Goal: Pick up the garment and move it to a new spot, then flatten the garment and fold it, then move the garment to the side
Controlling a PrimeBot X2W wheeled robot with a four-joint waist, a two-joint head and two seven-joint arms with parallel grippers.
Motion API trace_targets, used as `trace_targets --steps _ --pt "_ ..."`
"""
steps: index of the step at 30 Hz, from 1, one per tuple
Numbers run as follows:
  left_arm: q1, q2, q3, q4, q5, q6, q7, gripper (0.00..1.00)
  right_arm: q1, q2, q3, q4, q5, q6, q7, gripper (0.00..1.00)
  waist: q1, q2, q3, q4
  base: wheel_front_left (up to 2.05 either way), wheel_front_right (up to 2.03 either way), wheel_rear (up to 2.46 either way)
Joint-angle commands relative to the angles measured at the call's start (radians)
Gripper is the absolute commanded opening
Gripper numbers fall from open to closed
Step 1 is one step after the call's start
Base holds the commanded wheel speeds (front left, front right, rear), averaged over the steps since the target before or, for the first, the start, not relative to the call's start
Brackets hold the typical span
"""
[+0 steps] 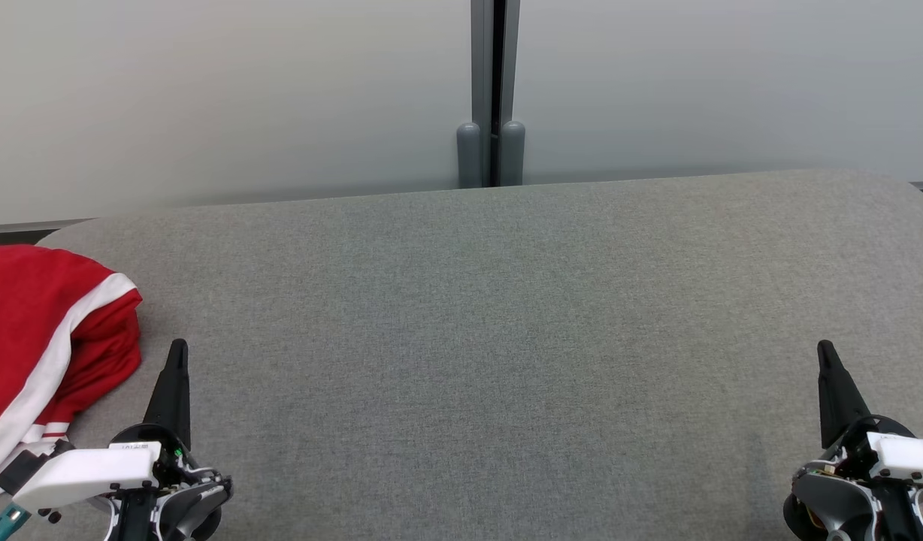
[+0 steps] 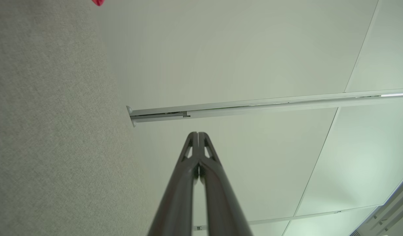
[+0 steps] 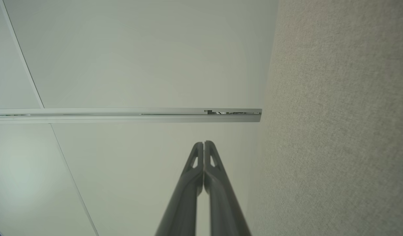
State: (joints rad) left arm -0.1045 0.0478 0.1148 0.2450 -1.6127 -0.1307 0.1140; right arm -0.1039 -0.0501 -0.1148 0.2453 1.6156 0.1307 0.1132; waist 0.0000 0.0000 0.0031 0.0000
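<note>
The red garment (image 1: pixel 37 330) lies bunched at the worktop's (image 1: pixel 491 315) left edge, just beside the closed, empty left jaws, far from the closed right jaws.

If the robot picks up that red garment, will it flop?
Probably floppy: the red garment lies bunched in soft folds, so it should drape from a pinch. Likely light, being thin cloth. On the grey woven surface it may drag rather than slide.

Garment (image 1: pixel 25 300) was red with white stripes; table (image 1: pixel 506 338) was plain mottled grey; far wall (image 1: pixel 243 98) was pale grey.
</note>
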Motion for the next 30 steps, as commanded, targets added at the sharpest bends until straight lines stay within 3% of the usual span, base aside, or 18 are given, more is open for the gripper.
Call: trace_targets --steps 1,30 --pt "-0.009 0.002 0.002 0.001 0.0 -0.004 0.003 0.0 -0.01 -0.001 0.001 0.001 -0.006 0.0 0.001 0.0 0.0 0.0 0.0 0.0 0.0 0.0 0.0" --pt "-0.009 0.002 0.002 0.001 0.0 -0.004 0.002 0.0 -0.01 -0.001 0.001 0.001 -0.006 0.0 0.001 0.0 0.0 0.0 0.0 0.0 0.0 0.0 0.0"
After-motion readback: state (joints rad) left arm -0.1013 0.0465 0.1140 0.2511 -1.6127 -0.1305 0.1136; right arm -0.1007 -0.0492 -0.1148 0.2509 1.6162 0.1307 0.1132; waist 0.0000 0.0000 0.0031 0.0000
